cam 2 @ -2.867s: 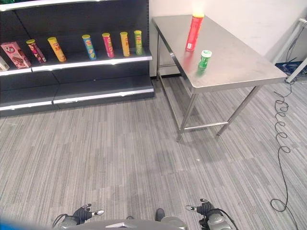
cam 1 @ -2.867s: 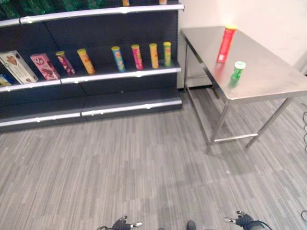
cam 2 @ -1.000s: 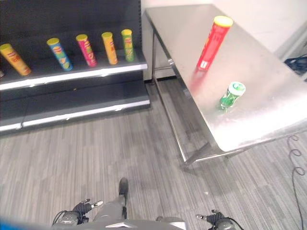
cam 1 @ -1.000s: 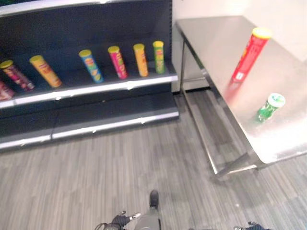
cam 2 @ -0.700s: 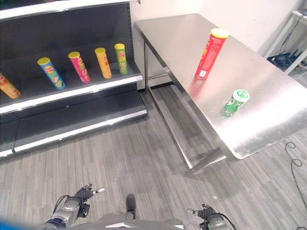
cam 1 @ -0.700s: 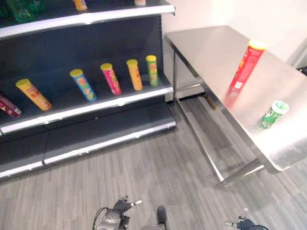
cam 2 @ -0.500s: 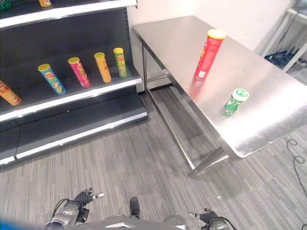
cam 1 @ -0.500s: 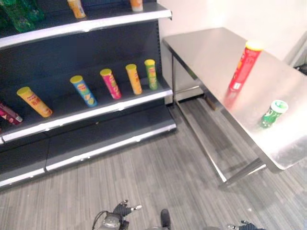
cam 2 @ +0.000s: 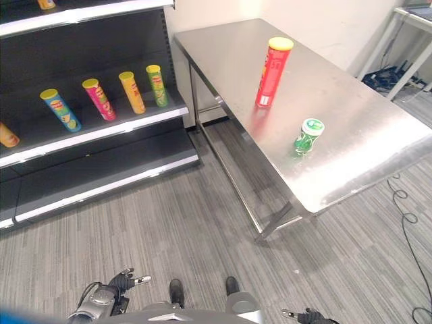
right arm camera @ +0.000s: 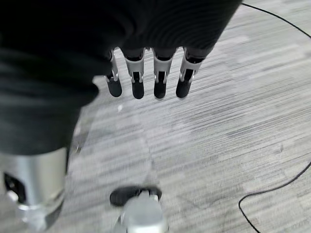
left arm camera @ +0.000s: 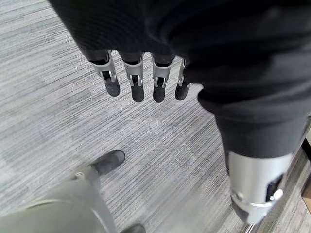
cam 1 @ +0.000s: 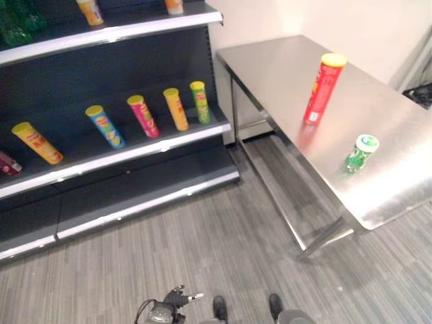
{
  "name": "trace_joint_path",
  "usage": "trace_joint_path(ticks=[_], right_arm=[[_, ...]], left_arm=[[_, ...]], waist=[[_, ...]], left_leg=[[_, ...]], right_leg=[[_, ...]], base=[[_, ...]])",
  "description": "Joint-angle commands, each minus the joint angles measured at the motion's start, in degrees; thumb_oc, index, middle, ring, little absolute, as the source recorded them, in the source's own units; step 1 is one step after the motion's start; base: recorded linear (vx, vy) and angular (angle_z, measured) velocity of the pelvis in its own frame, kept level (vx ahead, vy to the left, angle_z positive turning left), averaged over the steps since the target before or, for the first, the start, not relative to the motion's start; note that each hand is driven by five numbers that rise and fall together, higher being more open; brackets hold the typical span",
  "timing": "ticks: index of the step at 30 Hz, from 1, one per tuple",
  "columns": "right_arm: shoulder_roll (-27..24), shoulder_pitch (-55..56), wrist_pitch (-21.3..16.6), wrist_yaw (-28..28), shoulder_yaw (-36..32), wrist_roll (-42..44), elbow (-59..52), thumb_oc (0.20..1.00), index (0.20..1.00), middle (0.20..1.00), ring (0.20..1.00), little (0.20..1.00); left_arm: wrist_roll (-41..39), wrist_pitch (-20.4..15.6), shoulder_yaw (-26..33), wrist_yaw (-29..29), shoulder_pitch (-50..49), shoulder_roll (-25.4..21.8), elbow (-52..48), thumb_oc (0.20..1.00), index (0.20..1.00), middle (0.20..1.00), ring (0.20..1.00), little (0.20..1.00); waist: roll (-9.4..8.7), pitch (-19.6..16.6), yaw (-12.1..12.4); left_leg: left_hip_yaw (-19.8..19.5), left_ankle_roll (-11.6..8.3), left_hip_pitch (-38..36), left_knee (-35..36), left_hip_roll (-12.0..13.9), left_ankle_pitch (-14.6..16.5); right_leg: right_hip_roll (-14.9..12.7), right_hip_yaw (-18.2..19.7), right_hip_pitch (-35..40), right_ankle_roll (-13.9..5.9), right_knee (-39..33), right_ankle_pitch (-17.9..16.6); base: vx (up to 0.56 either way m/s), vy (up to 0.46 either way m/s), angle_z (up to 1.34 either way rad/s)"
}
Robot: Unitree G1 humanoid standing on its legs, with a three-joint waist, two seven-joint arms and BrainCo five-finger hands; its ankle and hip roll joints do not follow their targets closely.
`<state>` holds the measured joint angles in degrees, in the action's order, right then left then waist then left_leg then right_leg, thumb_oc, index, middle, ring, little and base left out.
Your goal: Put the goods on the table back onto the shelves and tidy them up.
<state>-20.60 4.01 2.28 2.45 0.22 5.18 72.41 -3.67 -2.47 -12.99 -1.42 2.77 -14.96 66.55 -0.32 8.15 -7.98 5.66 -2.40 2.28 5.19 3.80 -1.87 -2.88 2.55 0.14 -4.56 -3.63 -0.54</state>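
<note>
A tall red tube with a yellow lid (cam 1: 320, 88) stands upright on the steel table (cam 1: 398, 182). A short green can with a white lid (cam 1: 360, 152) stands nearer the table's front edge. On the dark shelf (cam 1: 128, 152) several upright tubes stand in a row: yellow (cam 1: 36, 142), blue (cam 1: 104, 125), pink (cam 1: 142, 115), orange (cam 1: 175, 108), green (cam 1: 199, 101). My left hand (cam 1: 173, 298) hangs low beside my body, fingers straight (left arm camera: 137, 83) and empty. My right hand (cam 2: 312, 315) also hangs low, its fingers straight (right arm camera: 160, 77), holding nothing.
An upper shelf (cam 1: 115, 27) carries more goods, green bottles (cam 1: 17, 20) at its left. Grey striped floor (cam 1: 223, 250) lies between shelf and table. A second table (cam 2: 415, 20) stands far right, with cables on the floor (cam 2: 408, 223).
The camera has moved: shelf and table have shifted left in view, and the table looks nearer. Both hands still hang low and empty. The goods have not moved.
</note>
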Motion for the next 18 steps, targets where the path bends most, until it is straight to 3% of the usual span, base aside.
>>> trace_joint_path(ticks=[1, 6, 8, 12, 18], right_arm=[[-2.35, -0.59, -1.05, 1.41, -0.68, 3.95, -0.1, 1.0, 1.0, 1.0, 1.0, 1.0], [-7.15, 2.77, -1.84, 3.16, -7.81, 5.94, -2.85, 1.0, 1.0, 1.0, 1.0, 1.0], [-13.04, 5.76, -2.18, 5.29, -14.99, 5.69, -7.51, 1.0, 1.0, 1.0, 1.0, 1.0], [-20.28, 8.99, -2.72, 9.03, -24.99, 4.53, -16.54, 1.0, 1.0, 1.0, 1.0, 1.0], [-26.58, 10.84, -4.87, 10.97, -33.52, 4.51, -27.27, 1.0, 1.0, 1.0, 1.0, 1.0]], left_arm=[[0.4, -0.84, 0.81, 0.14, 2.62, -3.01, 0.27, 1.0, 1.0, 1.0, 1.0, 1.0], [1.07, -0.8, 1.25, 0.12, 2.05, -3.46, 0.17, 1.0, 1.0, 1.0, 1.0, 1.0], [1.94, -0.77, 1.94, 0.15, 1.34, -3.42, -0.05, 1.0, 1.0, 1.0, 1.0, 1.0], [2.27, -0.89, 2.59, -0.2, 0.41, -2.35, -0.9, 1.0, 1.0, 1.0, 1.0, 1.0], [2.22, -1.5, 2.4, 0.05, -1.59, -1.81, -3.51, 1.0, 1.0, 1.0, 1.0, 1.0]], waist=[[-2.5, 0.31, -1.37], [-2.44, -0.37, -2.53], [-2.27, -0.99, -3.51], [-1.83, -1.44, -4.56], [-1.57, -1.35, -4.5]], left_leg=[[0.7, -1.36, -5.45, -1.66, -0.58, 3.98], [1.23, -2.01, -6.44, -0.99, 0.28, 4.05], [1.49, -2.24, -7.03, -0.77, 0.66, 4.23], [1.9, -2.36, -7.9, -0.37, 0.83, 4.62], [1.83, -2.47, -8.21, -0.2, 0.92, 5.13]], right_leg=[[-2.19, 0.54, 2.19, -3.27, 0.7, 3.31], [-1.74, 0.31, 3.0, -3.18, 0.36, 3.81], [-1.78, 0.16, 3.44, -3.37, 0.21, 4.08], [-1.69, 0.06, 3.95, -3.57, 0.11, 4.34], [-1.63, -0.27, 4.24, -3.56, -0.04, 4.18]], base=[[0.05, -0.07, -0.03], [0.06, -0.043, -0.04], [0.06, -0.003, -0.06], [0.04, 0.008, -0.03], [0.01, 0.0, -0.03]])
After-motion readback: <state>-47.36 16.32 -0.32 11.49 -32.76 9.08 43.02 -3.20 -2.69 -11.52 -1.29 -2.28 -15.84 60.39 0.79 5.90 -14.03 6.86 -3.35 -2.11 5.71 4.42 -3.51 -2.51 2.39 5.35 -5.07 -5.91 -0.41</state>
